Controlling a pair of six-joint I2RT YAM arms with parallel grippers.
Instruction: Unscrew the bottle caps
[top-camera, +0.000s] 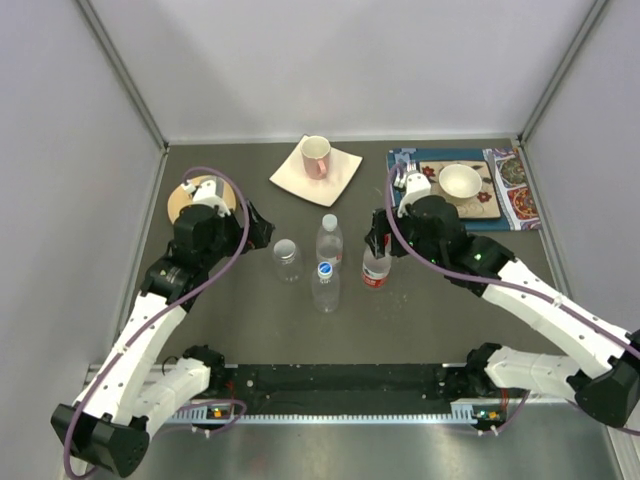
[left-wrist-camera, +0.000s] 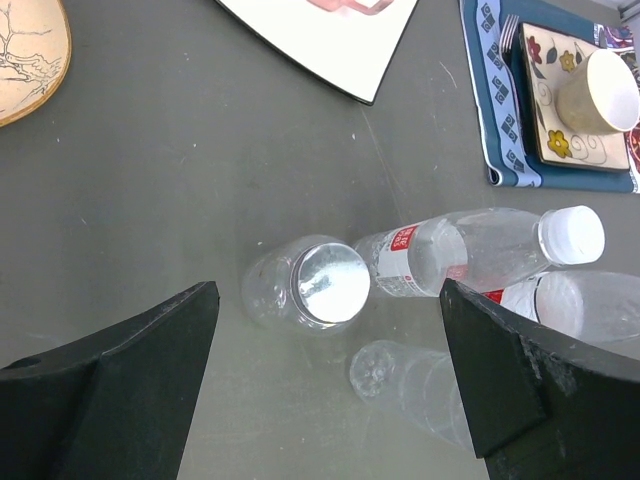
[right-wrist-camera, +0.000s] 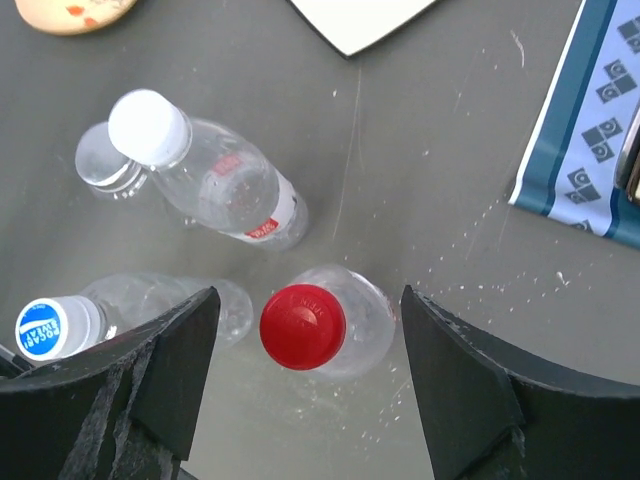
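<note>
In the overhead view, four clear plastic bottles are standing together at the middle of the dark grey table (top-camera: 450, 310). A squat clear plastic bottle (top-camera: 286, 260) is on the left, a slim white-capped bottle (top-camera: 329, 240) at the far middle, a slim blue-capped bottle (top-camera: 325, 288) just near of it, and a slim red-labelled bottle (top-camera: 376, 272) on the right. The right gripper (top-camera: 377, 243) is hanging directly over the red-labelled bottle, hiding its top. The left gripper (top-camera: 262, 228) is hovering just left and far of the squat bottle, touching nothing. Farther back, a pink-lined mug (top-camera: 316, 156) is sitting on a white square plate (top-camera: 325, 185), and a white bowl (top-camera: 460, 181) is resting at the far right

In the left wrist view, the left gripper's black fingers (left-wrist-camera: 120, 390) are standing wide apart and holding nothing. The wide greyish-clear round cap (left-wrist-camera: 330, 283) is sitting on the squat bottle beyond the fingertips, and the white round plastic cap (left-wrist-camera: 571, 235) is showing to its right

In the right wrist view, the right gripper's fingers (right-wrist-camera: 470, 390) are flanking the red round plastic cap (right-wrist-camera: 303, 326), which is sitting on its bottle. The jaws are apart, with a strip of table showing on each side of the cap, so they are not gripping it. The blue round plastic cap (right-wrist-camera: 45, 328) is showing at the left edge
</note>
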